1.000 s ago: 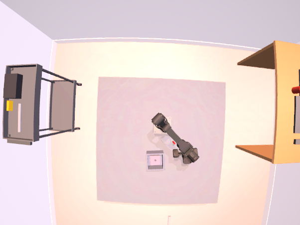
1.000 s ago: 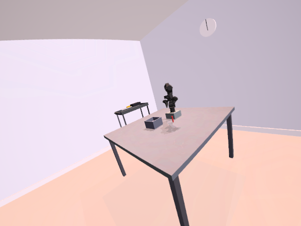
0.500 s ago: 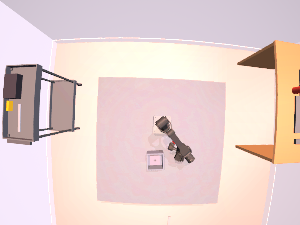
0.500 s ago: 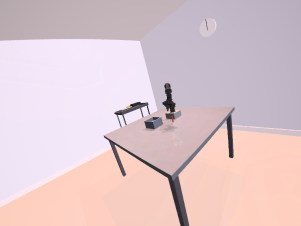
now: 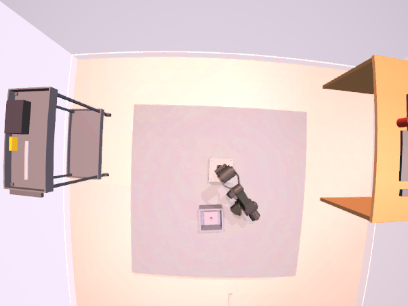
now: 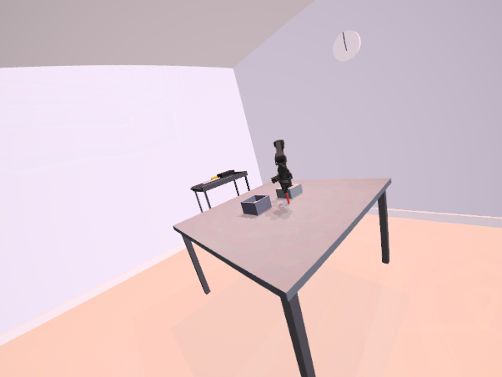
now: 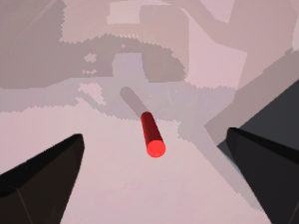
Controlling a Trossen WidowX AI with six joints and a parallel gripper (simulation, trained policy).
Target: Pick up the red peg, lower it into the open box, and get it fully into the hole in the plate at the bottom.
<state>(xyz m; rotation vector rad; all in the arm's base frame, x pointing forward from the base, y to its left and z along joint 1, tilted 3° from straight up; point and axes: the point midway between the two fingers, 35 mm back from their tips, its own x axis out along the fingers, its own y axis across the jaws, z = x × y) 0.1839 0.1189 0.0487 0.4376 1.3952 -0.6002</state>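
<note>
- Gripper [image 7: 156, 136]: jaws wide apart, nothing gripped.
- Red peg [image 6: 288, 198] [image 7: 151, 133]: on the table [image 6: 267, 246], outside the open box [image 5: 211, 229] [image 6: 256, 206].
- Peg seen between the fingertips, touching neither.

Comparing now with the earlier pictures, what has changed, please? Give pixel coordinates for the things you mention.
In the top view, the dark jointed arm [image 5: 247, 202] [image 6: 281, 160] has leaned forward from its white square base plate [image 5: 212, 177]. Nothing was grasped; the end effector [image 7: 156, 136] is open. The upright red cylindrical peg [image 6: 288, 198] [image 7: 151, 133] and the grey square open box [image 5: 200, 219] [image 6: 251, 208] stayed put.
</note>
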